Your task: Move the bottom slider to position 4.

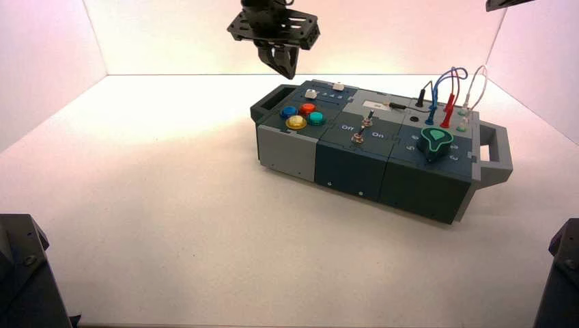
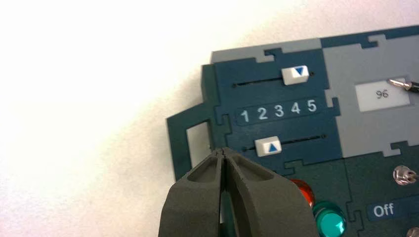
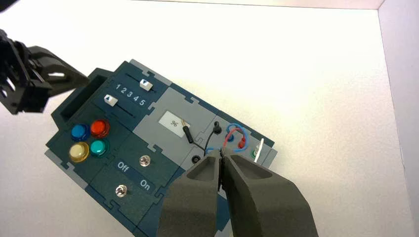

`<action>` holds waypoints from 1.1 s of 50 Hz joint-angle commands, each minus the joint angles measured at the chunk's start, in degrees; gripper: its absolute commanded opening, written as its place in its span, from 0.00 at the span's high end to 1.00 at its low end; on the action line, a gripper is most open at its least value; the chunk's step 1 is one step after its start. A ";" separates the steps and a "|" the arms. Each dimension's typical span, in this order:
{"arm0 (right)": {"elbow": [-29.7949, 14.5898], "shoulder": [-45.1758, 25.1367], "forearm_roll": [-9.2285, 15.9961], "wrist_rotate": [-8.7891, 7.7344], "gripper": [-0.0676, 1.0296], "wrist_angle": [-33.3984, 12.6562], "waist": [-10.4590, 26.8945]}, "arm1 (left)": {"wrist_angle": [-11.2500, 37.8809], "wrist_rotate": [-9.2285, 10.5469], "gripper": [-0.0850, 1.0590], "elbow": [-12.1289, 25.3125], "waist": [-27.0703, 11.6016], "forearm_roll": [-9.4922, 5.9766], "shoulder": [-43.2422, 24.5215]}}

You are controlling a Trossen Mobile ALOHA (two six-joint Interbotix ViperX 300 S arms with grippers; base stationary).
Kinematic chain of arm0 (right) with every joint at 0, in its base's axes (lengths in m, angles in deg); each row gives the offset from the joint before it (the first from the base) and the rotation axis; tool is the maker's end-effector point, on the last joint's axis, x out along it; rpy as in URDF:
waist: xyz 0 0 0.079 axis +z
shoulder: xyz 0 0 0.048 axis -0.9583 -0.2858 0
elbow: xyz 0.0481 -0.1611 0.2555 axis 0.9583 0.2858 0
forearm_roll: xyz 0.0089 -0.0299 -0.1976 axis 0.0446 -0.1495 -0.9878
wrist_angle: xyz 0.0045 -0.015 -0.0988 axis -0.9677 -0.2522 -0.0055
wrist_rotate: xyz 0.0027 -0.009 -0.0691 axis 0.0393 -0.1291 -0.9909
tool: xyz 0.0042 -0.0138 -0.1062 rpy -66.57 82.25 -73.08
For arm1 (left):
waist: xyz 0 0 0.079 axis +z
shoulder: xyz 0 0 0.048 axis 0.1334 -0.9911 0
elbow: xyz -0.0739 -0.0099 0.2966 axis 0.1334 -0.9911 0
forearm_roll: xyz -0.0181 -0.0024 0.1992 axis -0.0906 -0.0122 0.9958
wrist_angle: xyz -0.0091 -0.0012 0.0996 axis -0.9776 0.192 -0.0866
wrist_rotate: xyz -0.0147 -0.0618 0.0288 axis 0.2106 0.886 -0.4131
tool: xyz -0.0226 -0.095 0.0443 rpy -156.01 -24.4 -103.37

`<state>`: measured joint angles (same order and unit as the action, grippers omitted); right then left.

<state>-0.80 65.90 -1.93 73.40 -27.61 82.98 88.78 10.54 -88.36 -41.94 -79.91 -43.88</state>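
Note:
The bottom slider [image 2: 268, 146] is a small white knob with a blue triangle, on the track nearest the round buttons; it stands under about numeral 2. It also shows in the high view [image 1: 311, 93] and the right wrist view [image 3: 110, 100]. Position 4 [image 2: 295, 108] is the printed 4 in the 1 to 5 row between the two tracks. My left gripper [image 2: 223, 150] is shut and empty, and hovers above the box's left end by the handle [image 1: 285, 68], short of the slider. My right gripper [image 3: 221, 154] is shut and empty, high above the wire section.
The twin white slider [image 2: 295, 74] sits on the far track between 4 and 5. Red, blue, yellow and teal buttons [image 1: 303, 115], two toggle switches [image 1: 362, 130], a green dial [image 1: 435, 140] and red, blue and black plugged wires [image 1: 444, 96] fill the rest of the box. A small display [image 2: 381, 95] reads 96.

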 commanded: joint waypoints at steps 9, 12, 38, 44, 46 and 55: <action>-1.49 -0.09 0.00 -0.09 0.96 0.35 -0.18 | -0.18 0.09 0.95 2.11 -1.85 -0.09 0.35; -1.49 -0.09 0.00 -0.09 0.96 0.35 -0.18 | -0.18 0.09 0.95 2.11 -2.02 -0.18 0.18; -1.49 -0.09 0.00 -0.09 0.96 0.35 -0.18 | -0.18 0.18 0.95 2.55 -2.29 -0.18 -1.41; -1.49 -0.09 0.00 -0.09 0.96 0.35 -0.18 | -0.18 0.18 0.95 2.64 -2.29 -0.18 -1.58; -1.49 0.00 0.00 0.00 0.96 0.35 -0.18 | -0.18 0.09 0.95 2.72 -2.29 -0.18 -1.67; -1.49 -0.09 0.00 -0.09 0.96 0.35 -0.18 | -0.18 0.09 0.95 3.16 -2.46 -0.18 -2.20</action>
<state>-0.72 65.72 -1.93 73.40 -27.61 82.98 88.78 10.62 -86.96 -43.96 -80.00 -47.13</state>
